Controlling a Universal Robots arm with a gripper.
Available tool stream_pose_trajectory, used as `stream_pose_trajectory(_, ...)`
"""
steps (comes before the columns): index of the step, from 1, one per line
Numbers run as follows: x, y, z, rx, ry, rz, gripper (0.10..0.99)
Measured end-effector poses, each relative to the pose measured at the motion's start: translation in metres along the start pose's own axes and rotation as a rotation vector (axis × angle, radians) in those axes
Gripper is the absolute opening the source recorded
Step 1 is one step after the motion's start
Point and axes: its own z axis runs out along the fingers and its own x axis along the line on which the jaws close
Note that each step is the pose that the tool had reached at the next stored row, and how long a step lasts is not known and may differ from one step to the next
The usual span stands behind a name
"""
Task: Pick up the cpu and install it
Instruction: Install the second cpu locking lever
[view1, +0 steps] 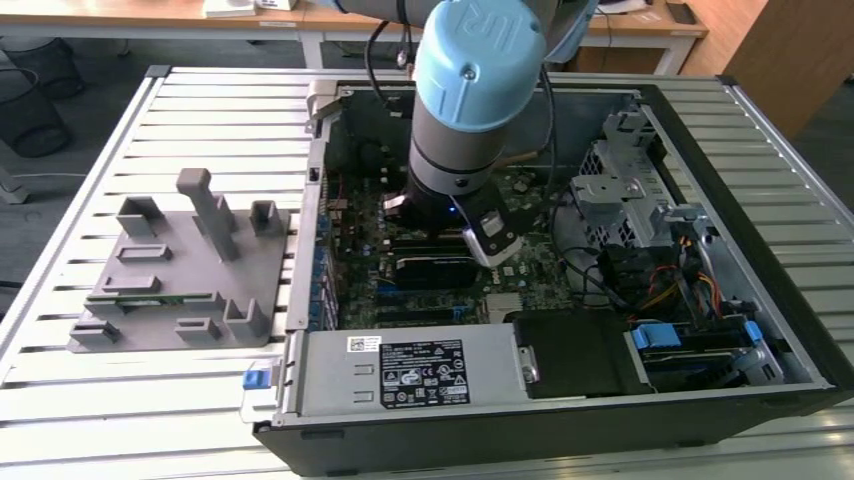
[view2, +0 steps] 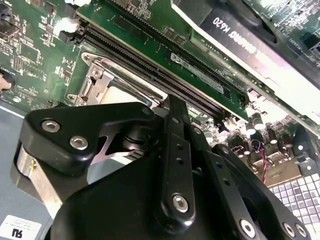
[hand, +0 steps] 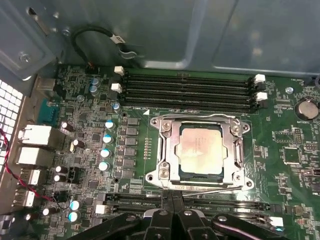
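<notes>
Seated flat in the socket frame (hand: 200, 152) on the motherboard (hand: 90, 140), the cpu (hand: 201, 150) shows its silvery top w/ faint, unreadable print. Gripper (hand: 172, 212) hangs just beside the socket, fingers (hand: 161, 220) together, empty. White sticker (view1: 424, 372) on pwr supply (view1: 400, 375).

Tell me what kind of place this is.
Probably a lab or workshop bench for robot computer assembly. An open desktop case lies on a slatted metal table, a grey fixture block sits beside it, and the cpu sits in its motherboard socket.
</notes>
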Motion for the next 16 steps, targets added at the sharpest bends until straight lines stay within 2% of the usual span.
stream_pose_trajectory(4, 0.0054, -0.0014, 0.0048, -0.002, 0.0000, 0.000, 0.106)
stream_pose_trajectory(6, 0.0065, -0.0019, 0.0064, -0.007, -0.0002, 0.000, 0.106)
stream_pose_trajectory(7, 0.0066, -0.0021, 0.0071, -0.011, -0.0003, 0.000, 0.106)
stream_pose_trajectory(12, 0.0072, -0.0031, 0.0102, -0.041, -0.0018, -0.001, 0.106)
stream_pose_trajectory(16, 0.0100, -0.0040, 0.0132, -0.050, -0.0022, -0.001, 0.106)
